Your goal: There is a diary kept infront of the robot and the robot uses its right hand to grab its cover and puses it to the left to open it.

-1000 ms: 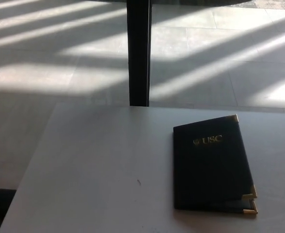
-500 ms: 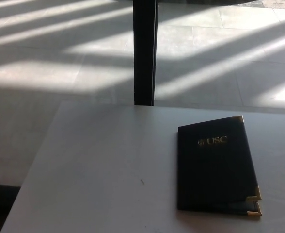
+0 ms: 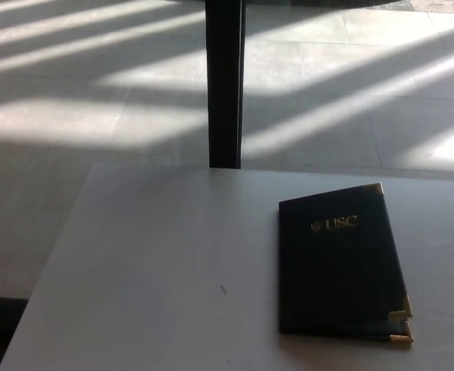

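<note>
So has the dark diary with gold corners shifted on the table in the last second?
No. The dark diary keeps its place relative to the small dark speck on the white table; only the camera swayed.

Bright sun stripes cross the floor (slanting bands), while the table sits dim and soft.

Bare table lies left of the closed diary, unobstructed.
</note>
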You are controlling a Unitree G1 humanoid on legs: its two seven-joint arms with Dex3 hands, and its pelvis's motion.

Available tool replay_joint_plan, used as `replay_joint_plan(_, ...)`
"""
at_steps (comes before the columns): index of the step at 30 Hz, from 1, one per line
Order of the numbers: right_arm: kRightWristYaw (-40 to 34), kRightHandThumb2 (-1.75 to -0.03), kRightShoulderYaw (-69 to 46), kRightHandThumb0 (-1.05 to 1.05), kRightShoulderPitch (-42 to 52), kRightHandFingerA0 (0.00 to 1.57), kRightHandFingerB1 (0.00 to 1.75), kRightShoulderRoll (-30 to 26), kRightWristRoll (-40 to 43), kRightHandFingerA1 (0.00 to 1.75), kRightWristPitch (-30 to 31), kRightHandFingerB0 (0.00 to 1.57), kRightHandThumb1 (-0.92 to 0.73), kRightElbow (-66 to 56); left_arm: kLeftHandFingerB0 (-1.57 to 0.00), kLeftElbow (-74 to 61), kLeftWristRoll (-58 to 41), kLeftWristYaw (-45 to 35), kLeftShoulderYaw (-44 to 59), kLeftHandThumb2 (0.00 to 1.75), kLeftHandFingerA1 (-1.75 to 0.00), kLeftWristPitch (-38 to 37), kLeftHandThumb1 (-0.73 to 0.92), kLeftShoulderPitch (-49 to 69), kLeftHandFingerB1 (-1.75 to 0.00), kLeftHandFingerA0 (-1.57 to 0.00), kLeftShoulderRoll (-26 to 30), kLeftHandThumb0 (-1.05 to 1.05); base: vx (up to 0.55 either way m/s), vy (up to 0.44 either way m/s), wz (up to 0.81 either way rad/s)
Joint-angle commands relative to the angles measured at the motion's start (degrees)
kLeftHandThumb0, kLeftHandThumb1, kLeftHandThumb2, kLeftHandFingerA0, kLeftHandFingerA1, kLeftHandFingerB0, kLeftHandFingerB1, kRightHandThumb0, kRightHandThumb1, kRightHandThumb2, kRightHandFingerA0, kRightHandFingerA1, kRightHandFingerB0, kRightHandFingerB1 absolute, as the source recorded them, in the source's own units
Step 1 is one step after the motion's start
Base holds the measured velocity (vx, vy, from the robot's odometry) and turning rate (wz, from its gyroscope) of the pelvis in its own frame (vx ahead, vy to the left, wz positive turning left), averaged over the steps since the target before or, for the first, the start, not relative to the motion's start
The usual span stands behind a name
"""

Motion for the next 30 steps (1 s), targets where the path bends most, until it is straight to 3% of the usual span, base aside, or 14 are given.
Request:
replay_joint_plan(1, -3.80, -0.62, 3.73, -0.71, -3.97, 0.81, 0.53, -2.59, -0.29, 0.66, 1.72, 0.57, -0.75, -1.97, -0.40, 0.41, -1.42, 0.30, -0.52, 1.00, -0.99, -0.38, 0.92, 0.36, -0.85, -0.43, 1.50, -0.90, 0.00, 0.000, 0.00)
replay_joint_plan(4, -2.26, -0.63, 7.55, -0.70, -5.65, 0.85, 0.62, -0.89, 0.38, 0.74, 2.28, 0.59, -0.76, -7.23, -0.46, 0.11, -1.16, 1.55, -1.09, 1.14, -0.98, -0.20, 0.85, 0.31, -0.85, -0.50, 1.49, -0.90, 0.00, 0.000, 0.00)
replay_joint_plan(7, -0.94, -0.63, 10.63, -0.71, -5.40, 0.82, 0.68, 1.61, 2.11, 0.77, 3.91, 0.65, -0.75, -14.08, -0.39, -0.31, -1.43, 1.53, -1.58, 0.99, -0.99, -0.09, 0.92, 0.51, -0.82, -0.45, 1.55, -0.86, 0.00, 0.000, 0.00)
replay_joint_plan(8, -1.60, -1.03, 11.29, -0.70, -5.66, 0.83, 0.75, 2.95, 3.31, 0.79, 5.22, 0.69, -0.58, -17.18, -0.40, 0.14, -1.80, 0.88, -1.42, 0.97, -1.02, -0.45, 0.92, 0.49, -0.83, -0.47, 1.63, -0.86, 0.00, 0.000, 0.00)
replay_joint_plan(9, -2.10, -1.03, 11.78, -0.70, -5.97, 0.83, 0.75, 3.71, 3.51, 0.79, 5.56, 0.69, -0.58, -18.43, -0.40, 0.16, -1.72, 0.82, -1.55, 0.97, -1.02, -0.60, 0.92, 0.57, -0.83, -0.47, 1.62, -0.86, 0.00, 0.000, 0.00)
replay_joint_plan(10, -1.62, -0.61, 11.85, -0.74, -6.09, 0.78, 0.68, 4.61, 4.83, 0.76, 6.21, 0.65, -0.70, -19.62, -0.35, -0.04, -1.80, 0.72, -1.55, 0.98, -1.13, -0.51, 0.92, 0.69, -0.89, -0.41, 1.51, -0.87, 0.00, 0.000, 0.00)
replay_joint_plan(11, -0.56, -0.61, 13.45, -0.73, -5.31, 0.67, 0.66, 5.92, 5.36, 0.74, 6.91, 0.57, -0.71, -22.74, -0.42, -0.10, -2.09, 0.44, -1.40, 1.15, -0.95, -0.59, 0.85, 0.75, -0.82, -0.47, 1.42, -0.91, 0.00, 0.000, 0.00)
replay_joint_plan(12, -0.26, -0.63, 14.77, -0.70, -4.84, 0.59, 0.62, 6.63, 5.28, 0.69, 7.60, 0.51, -0.76, -24.56, -0.39, -0.08, -2.20, 0.63, -1.31, 1.00, -1.00, -0.57, 0.92, 0.69, -0.83, -0.44, 1.40, -0.91, 0.00, 0.000, 0.00)
replay_joint_plan(13, -0.18, -0.63, 16.28, -0.66, -4.46, 0.41, 0.53, 7.80, 5.62, 0.59, 8.49, 0.35, -0.81, -27.01, -0.45, -0.19, -2.14, 0.84, -1.37, 1.13, -0.96, -0.57, 0.84, 0.72, -0.84, -0.49, 1.36, -0.90, 0.00, 0.000, 0.00)
replay_joint_plan(16, -1.15, -0.65, 21.17, -0.59, -3.72, 0.37, 0.43, 11.45, 5.87, 0.52, 11.13, 0.27, -0.86, -33.48, -0.38, 0.66, -2.19, 1.24, -1.26, 0.95, -1.14, -0.46, 0.92, 0.30, -0.92, -0.45, 1.63, -0.85, 0.00, 0.000, 0.00)
replay_joint_plan(22, -3.41, -0.67, 27.35, -0.52, -3.51, 0.36, 0.42, 17.75, 4.30, 0.53, 12.18, 0.26, -0.91, -37.04, -0.44, 0.33, -2.05, 0.73, -1.73, 1.14, -0.96, -0.93, 0.85, 0.61, -0.84, -0.48, 1.47, -0.90, 0.00, 0.000, 0.00)
replay_joint_plan(23, -2.76, -0.67, 28.93, -0.52, -3.47, 0.35, 0.42, 19.07, 3.36, 0.51, 11.12, 0.27, -0.91, -35.55, -0.37, 0.21, -2.46, 1.30, -1.35, 0.95, -1.13, -0.87, 0.92, 0.47, -0.91, -0.43, 1.32, -0.87, 0.00, 0.000, 0.00)
replay_joint_plan(25, -2.79, -0.66, 30.67, -0.53, -2.99, 0.39, 0.43, 20.43, 2.29, 0.53, 10.52, 0.29, -0.91, -35.05, -0.45, -0.22, -1.81, 1.54, -2.04, 1.15, -0.97, -0.65, 0.84, 1.00, -0.85, -0.50, 1.52, -0.90, 0.00, 0.000, 0.00)
replay_joint_plan(30, -2.04, -0.65, 33.56, -0.55, -3.19, 0.43, 0.43, 22.70, 1.24, 0.54, 9.37, 0.30, -0.89, -31.83, -0.39, 0.38, -2.83, 1.15, -1.75, 0.95, -1.00, -0.24, 0.92, 0.36, -0.84, -0.46, 1.95, -0.86, 0.00, 0.000, 0.00)
